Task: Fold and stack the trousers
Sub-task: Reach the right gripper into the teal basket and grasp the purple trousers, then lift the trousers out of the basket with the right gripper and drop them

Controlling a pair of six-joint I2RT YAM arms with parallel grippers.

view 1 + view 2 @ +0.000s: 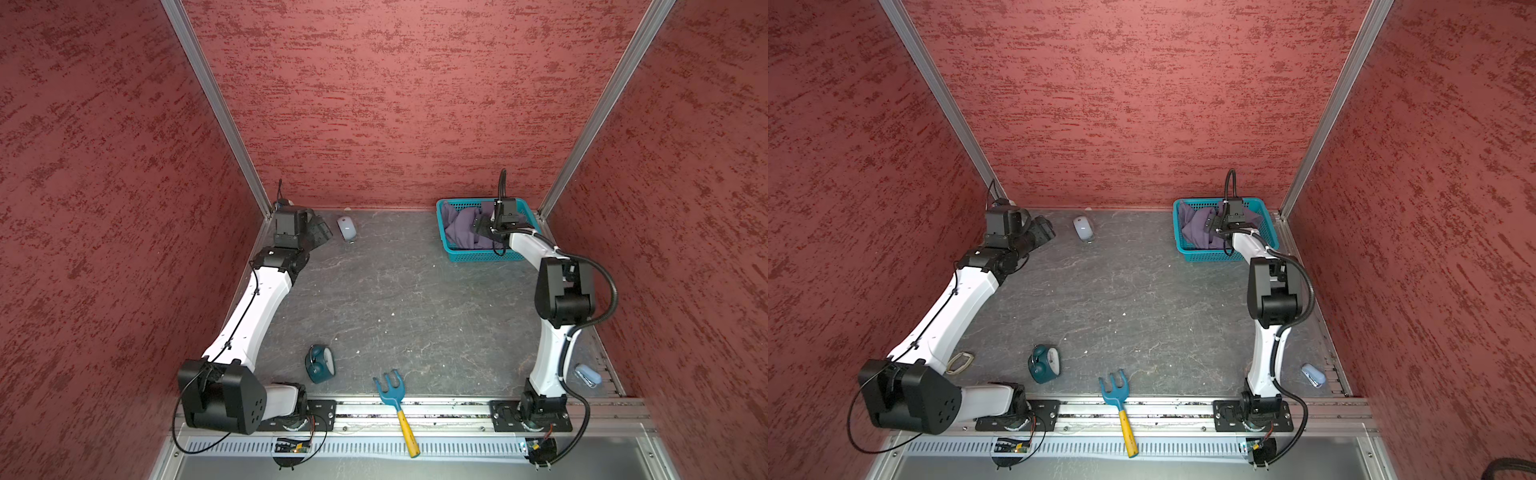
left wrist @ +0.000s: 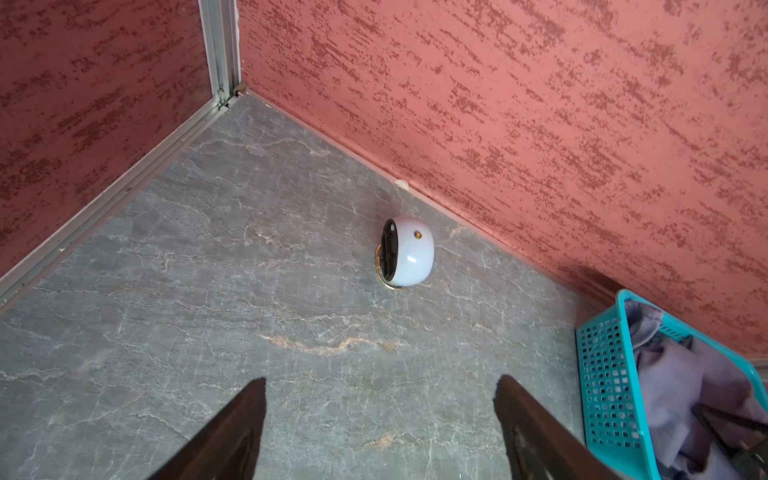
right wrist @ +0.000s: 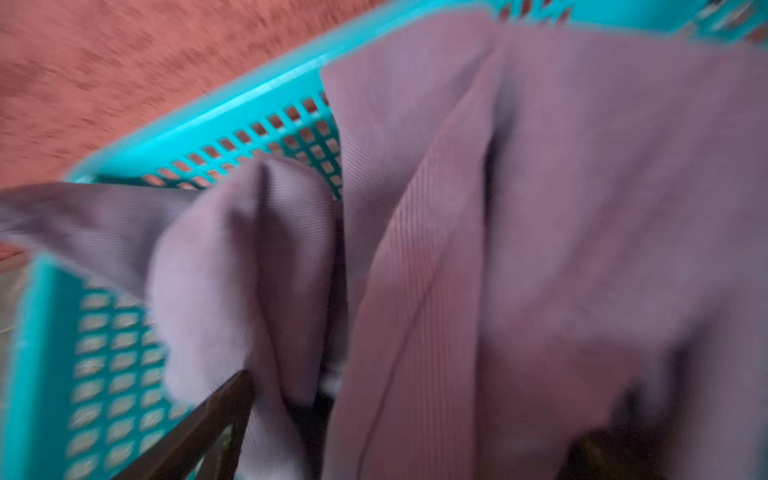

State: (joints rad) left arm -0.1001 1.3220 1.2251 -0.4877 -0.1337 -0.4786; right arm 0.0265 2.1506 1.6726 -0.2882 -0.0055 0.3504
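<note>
Right gripper (image 1: pixel 481 227) hangs spread over trousers (image 1: pixel 457 228) in the basket (image 1: pixel 478 256)

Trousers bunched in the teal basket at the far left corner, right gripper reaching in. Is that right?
No: the teal basket with the bunched trousers sits at the far right corner, seen in both top views. The right gripper does reach in.

Soft, even light in both top views; I see straight lines staying straight near the edges. Left wrist view sharp. Right wrist view smeared, trousers (image 3: pixel 561 199) and basket (image 3: pixel 216 120) blurred throughout.
</note>
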